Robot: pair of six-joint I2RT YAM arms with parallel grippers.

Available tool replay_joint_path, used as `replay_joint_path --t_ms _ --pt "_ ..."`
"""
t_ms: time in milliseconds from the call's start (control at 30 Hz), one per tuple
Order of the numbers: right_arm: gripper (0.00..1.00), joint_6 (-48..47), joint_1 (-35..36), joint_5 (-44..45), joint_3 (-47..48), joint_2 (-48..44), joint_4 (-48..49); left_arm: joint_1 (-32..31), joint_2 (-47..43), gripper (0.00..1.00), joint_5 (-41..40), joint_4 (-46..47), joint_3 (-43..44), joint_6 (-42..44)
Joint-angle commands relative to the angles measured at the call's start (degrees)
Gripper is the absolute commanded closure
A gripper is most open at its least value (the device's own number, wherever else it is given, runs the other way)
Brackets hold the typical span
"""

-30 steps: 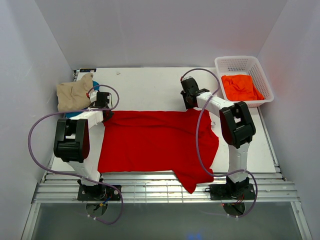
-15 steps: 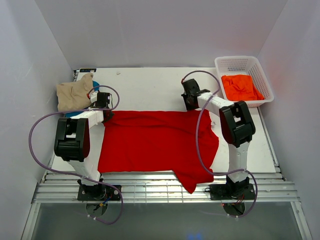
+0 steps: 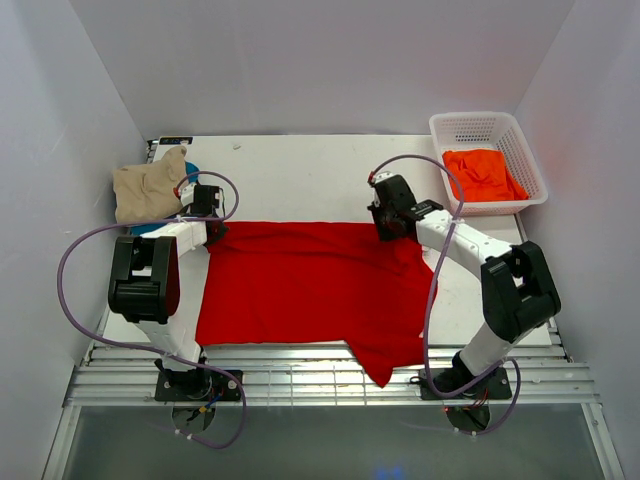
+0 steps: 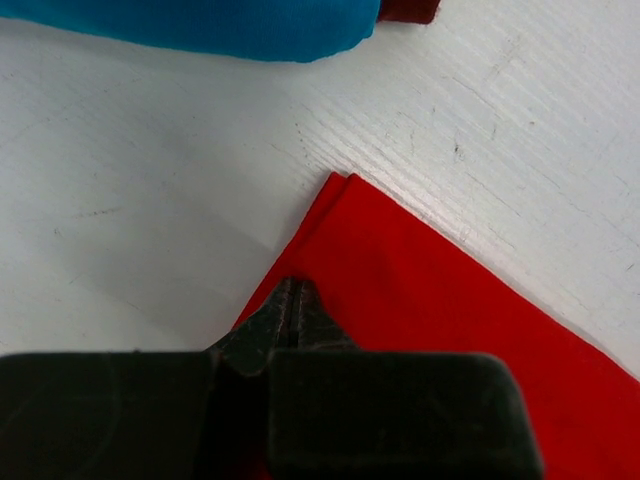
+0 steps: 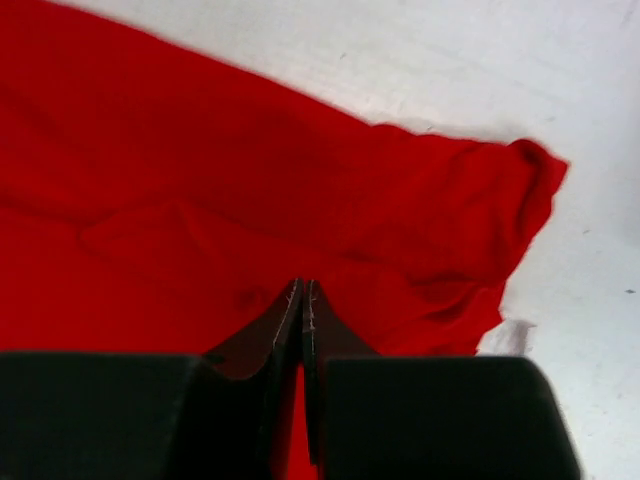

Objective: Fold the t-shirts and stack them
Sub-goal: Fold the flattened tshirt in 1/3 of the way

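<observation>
The bright red t-shirt (image 3: 310,285) lies spread flat across the table, one sleeve hanging over the front edge. At its far left corner my left gripper (image 3: 212,228) is shut, its tips (image 4: 292,285) pinching the cloth's edge (image 4: 400,300). My right gripper (image 3: 390,228) is shut at the far right corner, and its tips (image 5: 303,290) are empty above the red cloth (image 5: 420,220). A tan t-shirt (image 3: 148,186) sits on a teal blue one (image 4: 200,25) at the far left, with a dark red scrap (image 4: 408,10) beside it. An orange t-shirt (image 3: 482,173) lies in the basket.
The white lattice basket (image 3: 480,117) stands at the far right corner of the table. Bare white table (image 3: 300,170) stretches behind the red shirt. Grey walls close in on three sides, and a slatted rail (image 3: 330,380) runs along the front.
My right gripper moved nearer and slightly right over the shirt's far right corner and shut empty above the cloth, and its arm swung out to the right. The left arm stayed still.
</observation>
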Motion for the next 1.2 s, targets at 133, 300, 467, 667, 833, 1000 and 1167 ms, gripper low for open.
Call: replay_joint_path --t_ms 133,300,467,667,833,1000,1167 --pt "0.92 5.06 5.93 -2.27 -7.60 -4.58 -1.48 0.08 -3.11 1.00 1.27 -0.27 -0.94 -0.21" --pt "0.92 7.79 10.33 -0.08 -9.37 -7.22 -3.06 0.17 -3.37 1.00 1.88 -0.45 -0.68 -0.12" --pt "0.92 10.51 14.73 2.46 -10.07 -8.98 -5.17 0.08 -3.11 1.00 2.41 -0.54 -0.59 -0.04" --pt "0.92 12.72 18.86 4.67 -9.99 -9.51 -8.34 0.17 -2.84 1.00 2.85 -0.54 -0.42 -0.03" --pt "0.92 14.38 21.49 5.11 -10.08 -8.98 -11.05 0.17 -2.76 1.00 2.94 -0.89 -0.24 0.14" --pt "0.92 16.14 23.70 6.87 -9.90 -7.93 -14.22 0.08 -2.75 1.00 2.85 -1.24 0.02 0.32" --pt "0.92 17.90 25.89 6.96 -9.72 -7.31 -17.65 0.08 -2.84 1.00 2.68 -1.33 0.11 0.32"
